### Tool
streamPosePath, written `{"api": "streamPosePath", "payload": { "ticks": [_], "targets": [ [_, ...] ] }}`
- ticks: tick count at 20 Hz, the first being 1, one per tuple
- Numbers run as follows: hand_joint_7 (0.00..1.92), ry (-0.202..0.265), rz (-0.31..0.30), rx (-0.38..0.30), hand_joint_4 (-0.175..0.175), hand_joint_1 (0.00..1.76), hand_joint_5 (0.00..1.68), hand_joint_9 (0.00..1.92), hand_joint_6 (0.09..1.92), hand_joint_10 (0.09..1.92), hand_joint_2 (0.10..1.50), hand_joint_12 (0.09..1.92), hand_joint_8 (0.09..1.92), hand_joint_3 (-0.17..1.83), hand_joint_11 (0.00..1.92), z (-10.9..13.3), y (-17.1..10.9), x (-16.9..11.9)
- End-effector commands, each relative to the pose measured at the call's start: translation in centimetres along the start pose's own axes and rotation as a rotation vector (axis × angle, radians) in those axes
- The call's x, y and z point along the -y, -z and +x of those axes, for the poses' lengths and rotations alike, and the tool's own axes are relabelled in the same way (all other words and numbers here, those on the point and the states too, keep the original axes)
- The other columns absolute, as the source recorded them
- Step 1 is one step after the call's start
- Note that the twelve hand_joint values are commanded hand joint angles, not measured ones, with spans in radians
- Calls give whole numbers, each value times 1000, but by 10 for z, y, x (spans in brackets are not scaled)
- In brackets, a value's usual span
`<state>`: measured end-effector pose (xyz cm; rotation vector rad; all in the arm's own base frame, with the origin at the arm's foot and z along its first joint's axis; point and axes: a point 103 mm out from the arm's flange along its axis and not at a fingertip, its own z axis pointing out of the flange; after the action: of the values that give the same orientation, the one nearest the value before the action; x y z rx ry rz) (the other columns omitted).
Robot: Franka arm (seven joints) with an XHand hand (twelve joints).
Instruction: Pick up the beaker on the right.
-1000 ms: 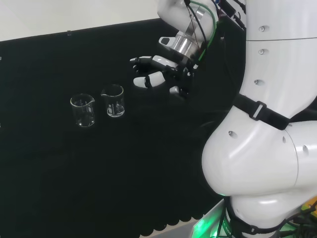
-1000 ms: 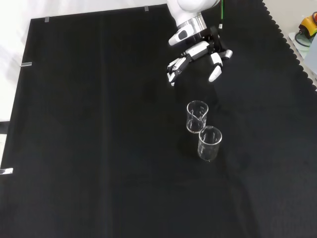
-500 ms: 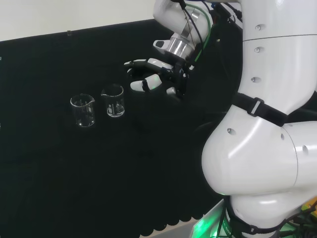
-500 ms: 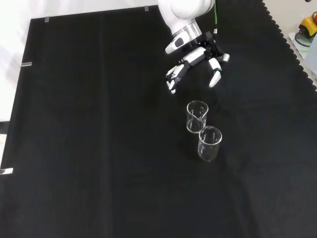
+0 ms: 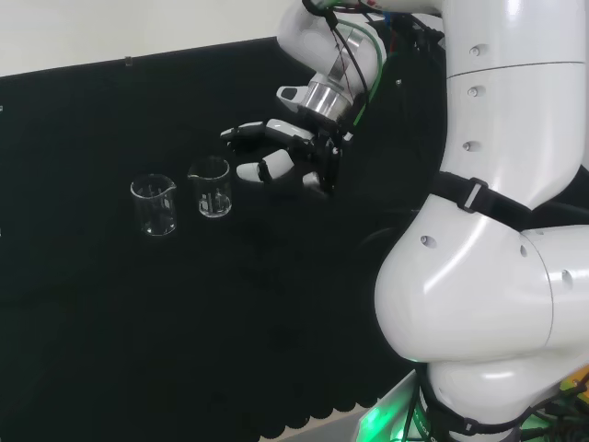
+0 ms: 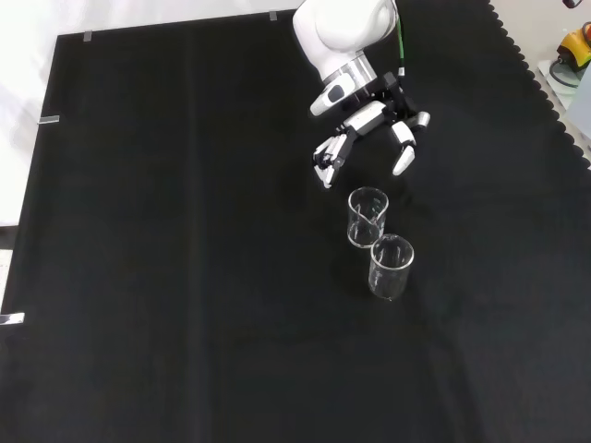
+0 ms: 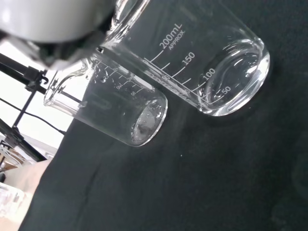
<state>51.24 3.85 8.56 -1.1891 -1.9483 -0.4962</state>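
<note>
Two clear glass beakers stand upright side by side on the black cloth. In the head view the right beaker [image 5: 211,187] is nearer my hand and the left beaker [image 5: 154,204] is farther from it. In the front view the same pair appears as an upper beaker [image 6: 367,217] and a lower beaker [image 6: 391,267]. My hand [image 5: 293,157] hovers just right of the right beaker in the head view, open, fingers spread toward it and apart from the glass. In the front view the hand [image 6: 369,129] is just above the upper beaker. The wrist view has the near beaker [image 7: 202,53] large and the far beaker [image 7: 115,110] behind it.
Black cloth [image 6: 185,277] covers the bench, with a scalloped edge at the right of the front view. The arm's white links [image 5: 497,230] rise at the right of the head view.
My hand has moved toward the beakers, leftward in the head view and downward in the front view, staying open. The beakers have not moved.
</note>
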Motion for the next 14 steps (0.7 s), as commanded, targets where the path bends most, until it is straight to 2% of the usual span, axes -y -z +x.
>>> {"api": "streamPosePath", "payload": {
  "ticks": [1,2,5,7,10,14],
  "targets": [
    [377,5,-48,-48,-49,970,512,412,107,603,303,1309,641,1148,0,0,-5,1],
    [398,2,-61,-57,-51,990,516,430,171,591,304,1310,635,1170,0,-1,-6,1],
    [438,3,-75,-108,-56,1013,415,466,694,568,312,1322,632,1199,0,-1,-8,2],
    [462,2,-78,-119,-61,1019,318,492,808,576,306,1332,649,1210,2,-1,-8,3],
    [470,4,-74,-133,-66,1025,244,515,649,593,296,1328,682,1228,65,2,-16,-2],
    [408,12,-85,-145,-69,1038,251,521,402,599,297,1283,706,1229,218,8,-22,-8]
  ]
}}
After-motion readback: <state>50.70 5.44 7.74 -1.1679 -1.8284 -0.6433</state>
